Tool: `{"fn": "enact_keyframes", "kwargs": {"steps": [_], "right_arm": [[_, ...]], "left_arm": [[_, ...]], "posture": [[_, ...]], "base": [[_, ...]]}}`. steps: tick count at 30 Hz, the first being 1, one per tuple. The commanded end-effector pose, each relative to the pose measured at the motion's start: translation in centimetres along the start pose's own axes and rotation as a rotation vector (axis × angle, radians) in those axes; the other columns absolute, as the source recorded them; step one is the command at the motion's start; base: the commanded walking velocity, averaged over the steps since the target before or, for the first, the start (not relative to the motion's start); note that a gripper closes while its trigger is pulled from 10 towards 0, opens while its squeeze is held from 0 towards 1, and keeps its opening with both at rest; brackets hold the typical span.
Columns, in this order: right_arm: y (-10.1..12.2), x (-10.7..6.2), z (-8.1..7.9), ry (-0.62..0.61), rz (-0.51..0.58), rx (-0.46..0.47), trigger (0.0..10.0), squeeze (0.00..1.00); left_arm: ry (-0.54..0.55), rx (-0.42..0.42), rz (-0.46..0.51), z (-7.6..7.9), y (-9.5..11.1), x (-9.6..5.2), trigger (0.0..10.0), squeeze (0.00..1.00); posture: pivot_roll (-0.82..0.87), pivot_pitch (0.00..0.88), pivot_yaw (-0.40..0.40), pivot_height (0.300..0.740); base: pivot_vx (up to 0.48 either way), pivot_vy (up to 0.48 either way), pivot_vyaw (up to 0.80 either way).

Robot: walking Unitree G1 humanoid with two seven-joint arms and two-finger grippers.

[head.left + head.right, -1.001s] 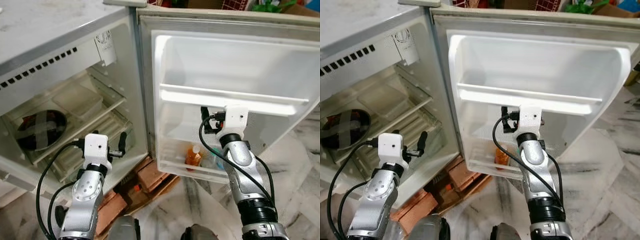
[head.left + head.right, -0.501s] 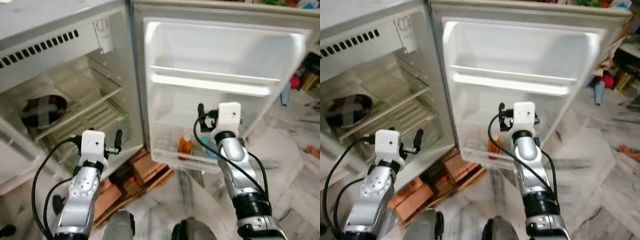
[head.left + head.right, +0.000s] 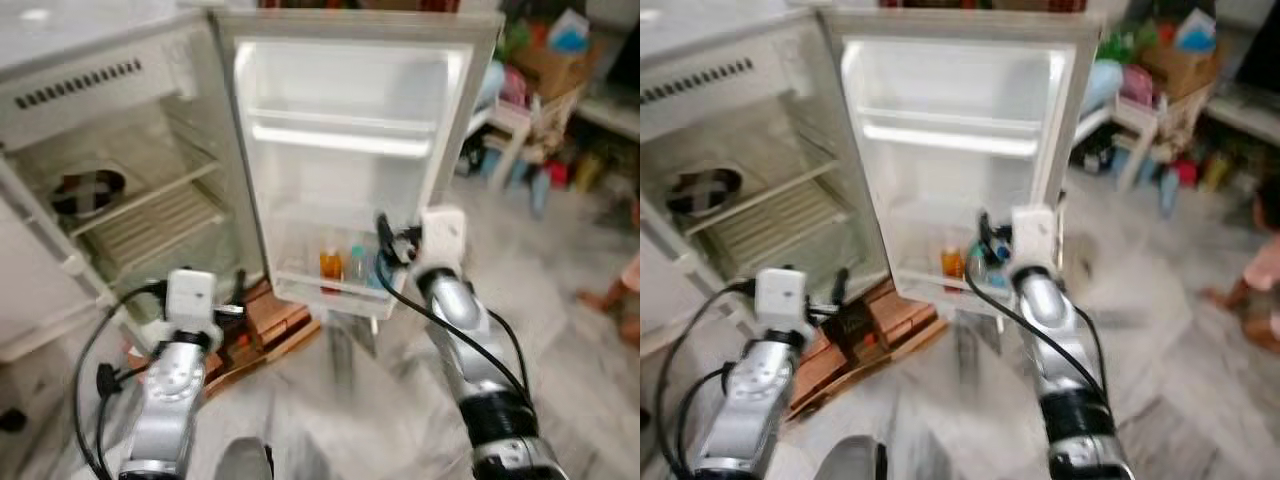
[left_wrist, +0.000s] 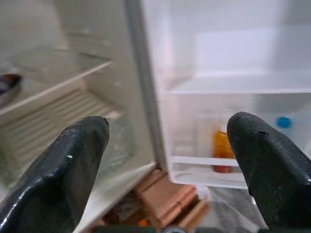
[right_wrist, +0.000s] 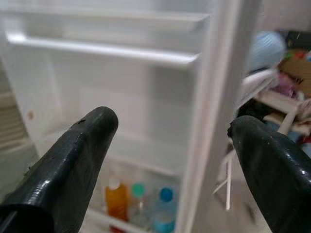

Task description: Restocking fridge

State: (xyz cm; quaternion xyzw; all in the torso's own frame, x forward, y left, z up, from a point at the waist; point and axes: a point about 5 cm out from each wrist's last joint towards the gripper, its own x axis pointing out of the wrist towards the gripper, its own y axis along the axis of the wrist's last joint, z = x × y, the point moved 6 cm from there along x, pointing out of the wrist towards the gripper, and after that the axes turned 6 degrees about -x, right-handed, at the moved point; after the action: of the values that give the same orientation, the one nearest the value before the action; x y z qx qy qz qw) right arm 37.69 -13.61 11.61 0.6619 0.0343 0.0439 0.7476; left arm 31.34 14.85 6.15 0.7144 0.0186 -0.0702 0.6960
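Observation:
The small fridge stands open, its door (image 3: 340, 90) swung to the right. In the door's bottom rack stand an orange bottle (image 3: 331, 266) and a blue-capped bottle (image 3: 357, 265). My right gripper (image 5: 172, 126) is open and empty, raised in front of that rack and a little short of the orange bottle (image 5: 117, 201). My left gripper (image 4: 167, 131) is also open and empty, held low before the fridge's lower edge. A dark round dish (image 3: 88, 190) lies on the clear shelf (image 3: 150, 205) inside.
Bricks and boards (image 3: 270, 320) prop up the fridge at floor level. Behind the door to the right are a stool, boxes and household clutter (image 3: 540, 80). A blurred person (image 3: 1265, 270) is at the right edge. Marble floor (image 3: 350, 400) lies ahead.
The whole view has pulled back and swung right, so the fridge looks smaller and farther and the room at right has come into sight. Both grippers stay open and empty.

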Motion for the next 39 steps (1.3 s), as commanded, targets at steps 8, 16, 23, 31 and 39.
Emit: {"fn": "enact_keyframes", "kwargs": {"steps": [8, 16, 23, 31, 39], "right_arm": [[0.8, 0.0, -1.0, 0.042, 0.035, 0.016, 10.0, 0.00], [1.5, -0.1, -1.5, 0.080, 0.069, -0.020, 10.0, 0.00], [1.8, 0.0, -1.7, 0.091, 0.083, -0.003, 10.0, 0.00], [2.0, 0.0, -1.7, 0.087, 0.093, -0.008, 10.0, 0.00], [3.1, -0.1, -1.8, 0.096, 0.147, -0.024, 10.0, 0.00]], "left_arm": [[0.017, 0.032, -0.001, -0.7, 0.2, 0.3, 10.0, 0.00], [0.030, 0.036, -0.005, -0.8, 0.1, 0.4, 10.0, 0.00], [0.032, 0.039, -0.007, -0.8, 0.1, 0.5, 10.0, 0.00], [0.030, 0.038, -0.008, -0.8, 0.0, 0.5, 10.0, 0.00], [0.037, 0.048, -0.012, -0.9, 0.0, 0.7, 10.0, 0.00]], "posture": [[0.09, 0.043, 0.004, 0.740], [0.09, 0.046, 0.000, 0.740], [0.09, 0.049, 0.000, 0.740], [0.09, 0.049, 0.000, 0.740], [0.09, 0.049, 0.001, 0.740]], "base": [[0.000, -0.287, 0.00], [0.000, -0.166, 0.63], [0.000, -0.281, 0.73], [0.000, -0.407, 0.69], [0.061, -0.397, 0.64]]}}
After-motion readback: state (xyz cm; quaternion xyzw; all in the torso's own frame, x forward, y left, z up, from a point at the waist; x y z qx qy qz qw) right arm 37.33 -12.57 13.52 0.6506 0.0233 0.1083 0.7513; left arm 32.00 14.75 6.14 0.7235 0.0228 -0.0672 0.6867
